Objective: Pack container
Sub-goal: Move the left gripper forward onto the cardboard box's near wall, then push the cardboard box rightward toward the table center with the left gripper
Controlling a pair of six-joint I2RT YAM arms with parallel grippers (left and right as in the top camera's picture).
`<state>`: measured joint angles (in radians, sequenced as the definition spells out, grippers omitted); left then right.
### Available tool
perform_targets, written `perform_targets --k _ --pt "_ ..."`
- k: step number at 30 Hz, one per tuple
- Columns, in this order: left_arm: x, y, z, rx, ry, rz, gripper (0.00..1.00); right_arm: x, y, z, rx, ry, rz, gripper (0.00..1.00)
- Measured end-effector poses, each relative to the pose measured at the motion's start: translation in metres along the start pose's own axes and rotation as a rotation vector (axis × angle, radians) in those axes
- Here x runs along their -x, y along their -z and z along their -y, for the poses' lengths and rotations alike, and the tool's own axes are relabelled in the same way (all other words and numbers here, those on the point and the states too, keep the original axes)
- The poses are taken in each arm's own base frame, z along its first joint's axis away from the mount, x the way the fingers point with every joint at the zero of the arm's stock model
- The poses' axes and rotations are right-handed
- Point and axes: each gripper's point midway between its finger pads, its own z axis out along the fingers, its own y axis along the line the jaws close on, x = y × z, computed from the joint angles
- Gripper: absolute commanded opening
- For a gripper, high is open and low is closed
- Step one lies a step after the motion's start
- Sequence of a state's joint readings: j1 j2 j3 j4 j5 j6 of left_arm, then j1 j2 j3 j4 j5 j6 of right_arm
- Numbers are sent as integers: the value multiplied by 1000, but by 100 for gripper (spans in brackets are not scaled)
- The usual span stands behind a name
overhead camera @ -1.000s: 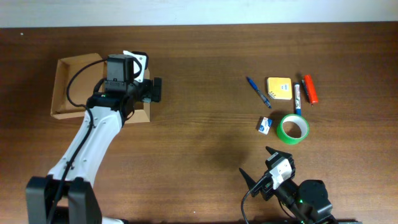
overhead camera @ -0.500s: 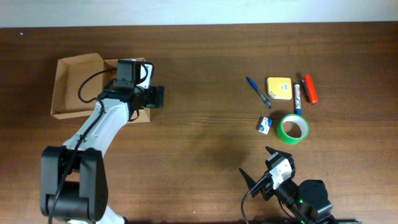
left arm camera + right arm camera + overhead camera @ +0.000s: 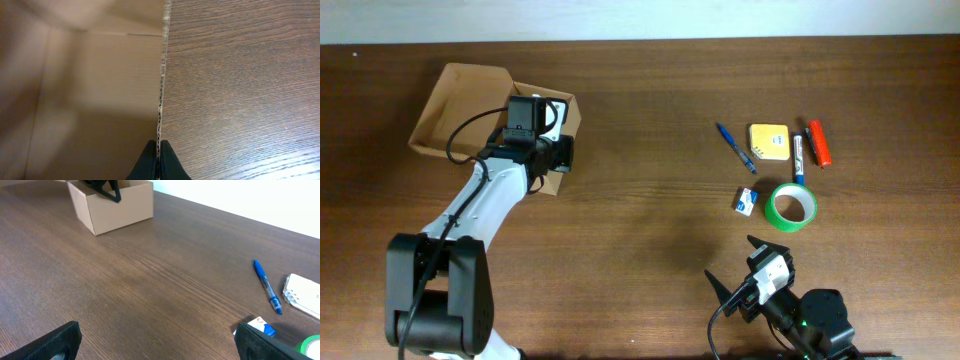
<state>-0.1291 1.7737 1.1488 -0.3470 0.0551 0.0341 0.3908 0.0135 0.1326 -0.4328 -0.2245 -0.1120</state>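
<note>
Two grippers noted: left gripper (image 3: 159, 150) pinching the thin wall edge of the container (image 3: 460, 105), which sits skewed at the far-left of the surface (image 3: 640, 200) with its flap open; right gripper (image 3: 160, 342) spread wide, holding nothing, low at the near edge, apart from the green tape roll (image 3: 790, 206).

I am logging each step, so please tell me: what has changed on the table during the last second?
The left gripper, shut on the container wall, has turned the container clockwise in the overhead view and shifted it slightly toward the far edge. The right gripper, tape roll, pens and notepad stayed in place.
</note>
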Motion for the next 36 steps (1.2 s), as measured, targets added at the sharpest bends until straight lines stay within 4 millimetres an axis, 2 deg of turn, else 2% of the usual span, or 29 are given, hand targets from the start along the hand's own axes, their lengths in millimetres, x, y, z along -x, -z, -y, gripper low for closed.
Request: perform_targets --k 5,8,12,17,20,27,36 --pt "2 0 7 -8 -19 4 2 0 0 0 0 0 0 99" --pt "7 3 22 -25 -73 9 2 0 0 0 0 0 0 99" --pt "11 12 55 -68 -197 18 2 0 0 0 0 0 0 99" --pt "21 38 98 -120 -390 84 2 0 0 0 0 0 0 99" --pt "21 46 116 -164 -511 105 2 0 0 0 0 0 0 99" --pt "-8 57 161 -390 -842 100 1 0 0 0 0 0 0 99" --pt "-43 71 177 -572 -1023 61 2 0 0 0 0 0 0 99"
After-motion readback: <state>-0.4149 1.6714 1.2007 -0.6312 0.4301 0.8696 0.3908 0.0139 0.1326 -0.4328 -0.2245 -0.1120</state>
